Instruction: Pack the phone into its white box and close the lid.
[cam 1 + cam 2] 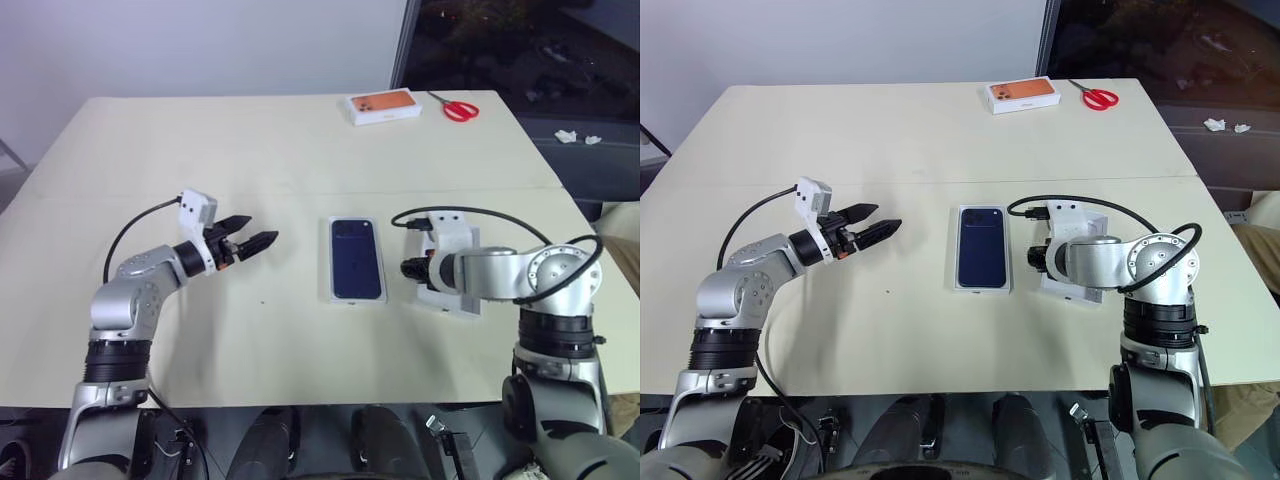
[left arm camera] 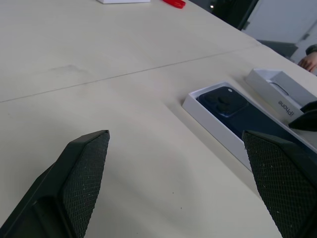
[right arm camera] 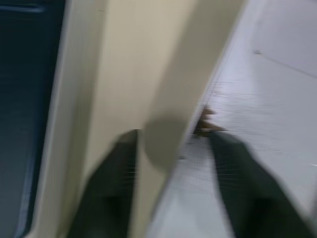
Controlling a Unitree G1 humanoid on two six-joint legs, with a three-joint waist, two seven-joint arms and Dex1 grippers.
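The slim, glossy dark navy-blue phone already lies flat inside the shallow white cardboard box, back up with its camera cluster at the far corner, near the middle of the pale cream worktop. That half of the job looks done; what remains is to bring the cover over and seat it.

The shallow white cardboard lid rests just beside the box on the robot's right, open side up, its plain white inside showing. The right gripper is at that lid: in the right wrist view its two dark fingers straddle the lid's thin raised wall, one inside and one outside, close to the wall. They are still closing and have not pinched it yet, so the grip is not made.

The left gripper hovers above the worktop on the box's other side, well apart from it, pointing toward the phone with its jaws spread wide and nothing between them.

At the far edge lie a white box with an orange phone print and red-handled scissors, neither involved.
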